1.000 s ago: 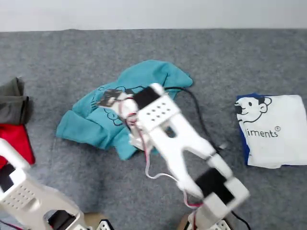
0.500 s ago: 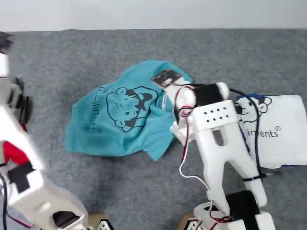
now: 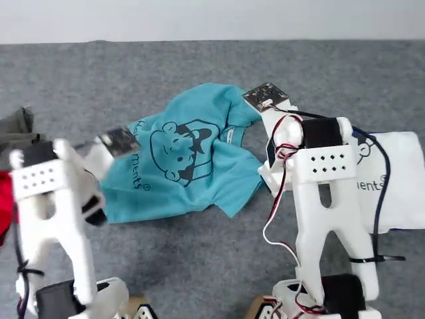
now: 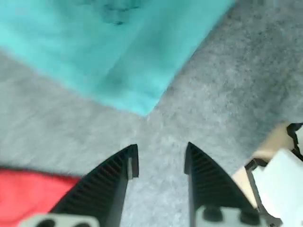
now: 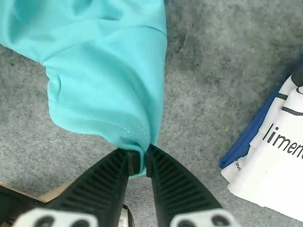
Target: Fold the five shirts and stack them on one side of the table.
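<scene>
Teal shirt (image 3: 219, 179) lying print-up on grey table covering (image 3: 199, 266), between the two grippers. Right gripper (image 5: 138, 158): jaws clamped on a stitched edge of the teal shirt, which bunches just ahead of the tips; a folded white shirt (image 5: 279, 175) stacked on a blue one (image 5: 246, 144) lies off to one side of the jaws, apart from them. Left gripper (image 4: 161, 158): jaws apart over bare covering, the teal shirt's corner just beyond the tips and a red shirt (image 4: 28, 184) beside the base of one jaw.
</scene>
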Controlling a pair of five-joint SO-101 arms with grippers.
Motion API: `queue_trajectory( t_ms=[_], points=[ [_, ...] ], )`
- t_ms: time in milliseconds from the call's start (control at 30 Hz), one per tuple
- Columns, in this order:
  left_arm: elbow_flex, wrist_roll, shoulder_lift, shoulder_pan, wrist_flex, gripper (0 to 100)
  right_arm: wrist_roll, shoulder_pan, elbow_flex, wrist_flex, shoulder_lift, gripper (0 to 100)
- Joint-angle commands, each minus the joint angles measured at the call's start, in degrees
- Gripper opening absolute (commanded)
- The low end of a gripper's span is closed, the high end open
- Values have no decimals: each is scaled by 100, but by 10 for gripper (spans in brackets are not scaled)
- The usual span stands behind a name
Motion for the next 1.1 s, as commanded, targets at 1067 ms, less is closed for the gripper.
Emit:
queue_trajectory(
  t_ms=[1067],
  points=[
    [-567, 607, 2998, 378, -2145, 128, -123, 48, -26, 242, -224, 9]
  ],
)
